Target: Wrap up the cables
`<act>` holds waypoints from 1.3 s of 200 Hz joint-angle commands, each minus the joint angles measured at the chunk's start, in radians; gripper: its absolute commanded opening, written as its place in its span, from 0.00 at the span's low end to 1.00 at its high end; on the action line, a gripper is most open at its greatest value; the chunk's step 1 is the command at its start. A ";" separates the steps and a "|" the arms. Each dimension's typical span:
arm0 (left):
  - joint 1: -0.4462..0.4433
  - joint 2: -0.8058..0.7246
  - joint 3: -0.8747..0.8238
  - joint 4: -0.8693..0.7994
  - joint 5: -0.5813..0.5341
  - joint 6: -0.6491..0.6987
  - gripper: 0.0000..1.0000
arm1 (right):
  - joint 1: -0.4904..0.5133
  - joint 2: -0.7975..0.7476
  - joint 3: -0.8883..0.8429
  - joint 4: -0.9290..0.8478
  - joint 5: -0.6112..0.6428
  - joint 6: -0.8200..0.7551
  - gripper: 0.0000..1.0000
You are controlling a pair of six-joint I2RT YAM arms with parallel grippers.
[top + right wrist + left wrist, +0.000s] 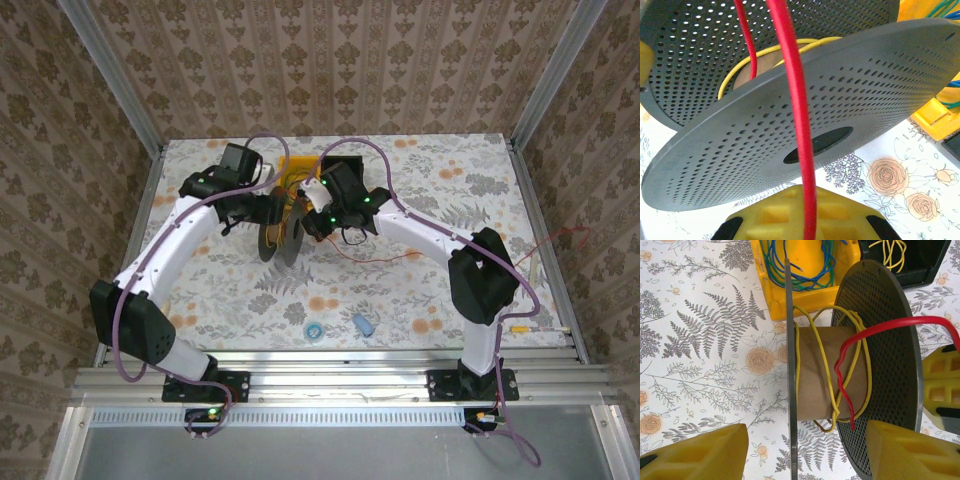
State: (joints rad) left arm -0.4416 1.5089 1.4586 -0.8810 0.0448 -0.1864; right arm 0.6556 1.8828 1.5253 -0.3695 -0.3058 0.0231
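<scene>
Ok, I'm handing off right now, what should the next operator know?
Left gripper: open, fingers wide apart at the spool, not gripping it.
Right gripper: shut on the red cable.
Done: no red turn yet, just the loose red end across the cardboard core, beside the yellow wire.
Left: most of the red cable trails rightward across the table; wind it on.

spool point(880, 340): matt perforated grey | core point(812, 375): plain brown cardboard | cable point(795, 100): glossy red plastic
</scene>
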 commanded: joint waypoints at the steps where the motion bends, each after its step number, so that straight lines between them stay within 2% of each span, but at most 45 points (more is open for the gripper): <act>1: 0.006 0.019 0.005 0.016 0.021 0.005 0.64 | 0.007 0.013 0.040 -0.009 -0.009 -0.016 0.00; 120: 0.000 0.100 0.011 0.103 0.009 0.001 0.64 | 0.014 0.031 0.076 -0.030 -0.033 -0.029 0.00; 157: 0.000 0.117 0.012 0.097 0.001 0.005 0.55 | 0.014 0.038 0.082 -0.033 -0.039 -0.029 0.00; 224: 0.000 0.131 0.004 0.109 -0.014 0.008 0.45 | 0.016 0.038 0.081 -0.036 -0.048 -0.032 0.00; 260: -0.001 0.143 0.006 0.110 -0.016 0.010 0.35 | 0.015 0.042 0.078 -0.036 -0.050 -0.031 0.00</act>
State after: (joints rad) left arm -0.4419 1.6356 1.4559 -0.7719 0.0410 -0.1856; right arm 0.6621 1.9049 1.5761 -0.3855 -0.3290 0.0029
